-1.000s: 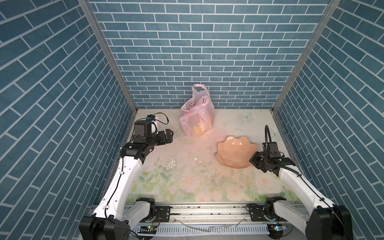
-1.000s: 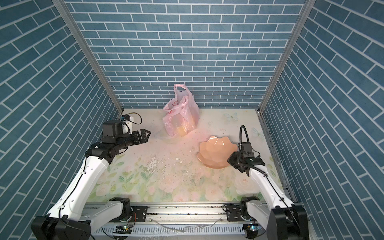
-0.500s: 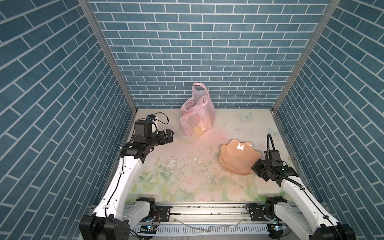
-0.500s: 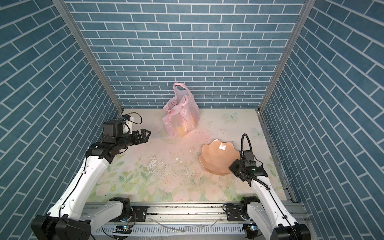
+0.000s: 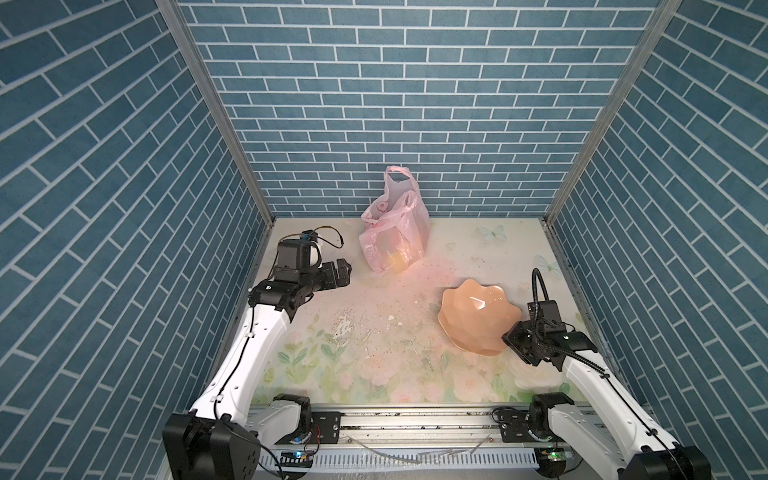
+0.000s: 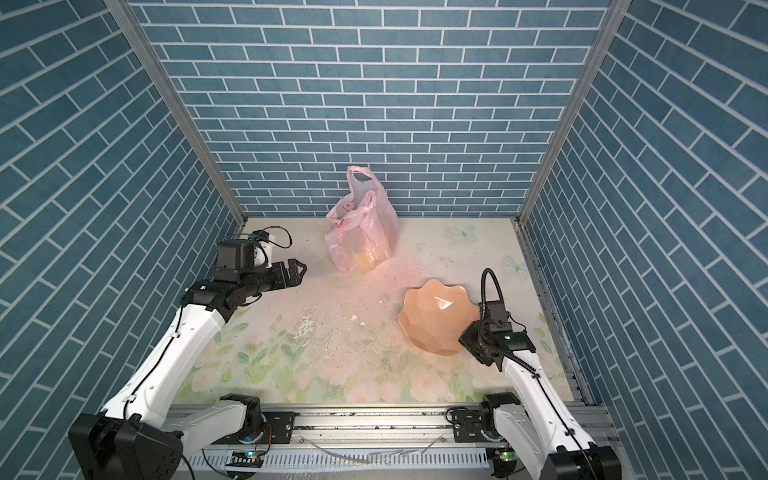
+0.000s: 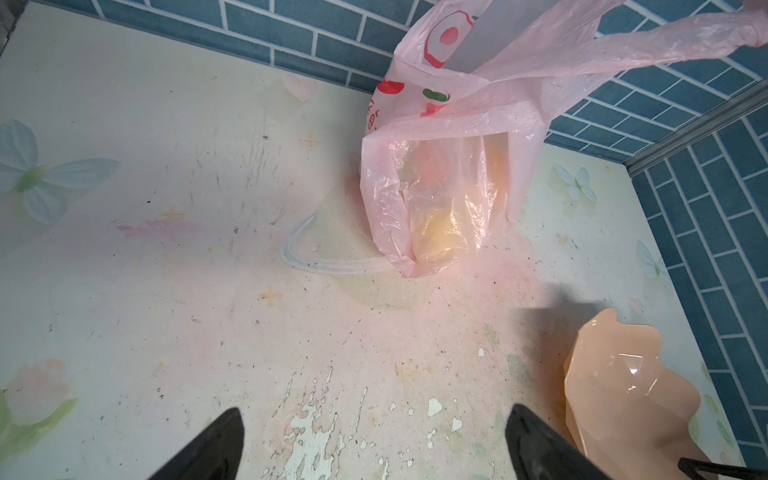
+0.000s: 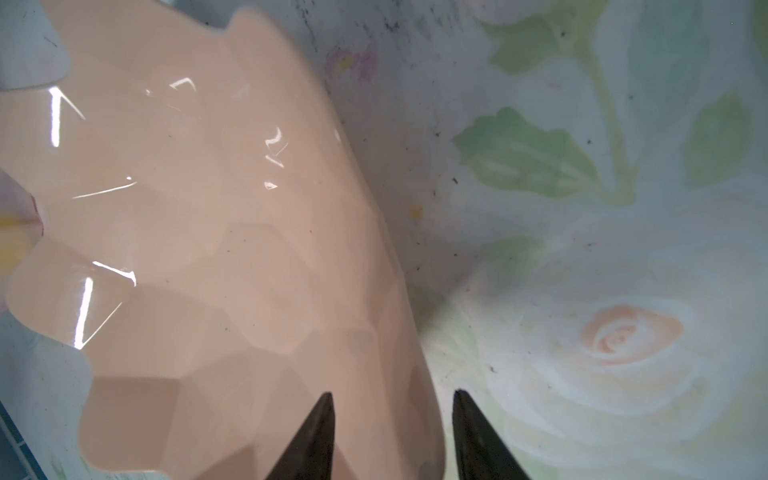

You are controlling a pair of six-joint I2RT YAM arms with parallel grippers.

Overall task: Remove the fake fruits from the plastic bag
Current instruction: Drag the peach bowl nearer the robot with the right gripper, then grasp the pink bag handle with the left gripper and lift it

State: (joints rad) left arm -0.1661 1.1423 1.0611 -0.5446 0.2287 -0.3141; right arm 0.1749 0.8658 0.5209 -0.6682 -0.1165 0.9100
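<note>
Bag [image 5: 395, 237]: stands upright at the back of the table [image 5: 374, 332], near the wall, handles up.
Fruits [image 7: 440, 232]: inside the bag, showing only as yellow-orange blurs through the plastic.
Left fingers [image 7: 208, 453]: spread wide, holding nothing, pointing toward the bag and well short of it.
Right fingers [image 8: 316, 440]: partly apart, gripping nothing; one tip is over the bowl [image 8: 208, 249], the other over bare table, with the rim between them (contact cannot be told).
</note>
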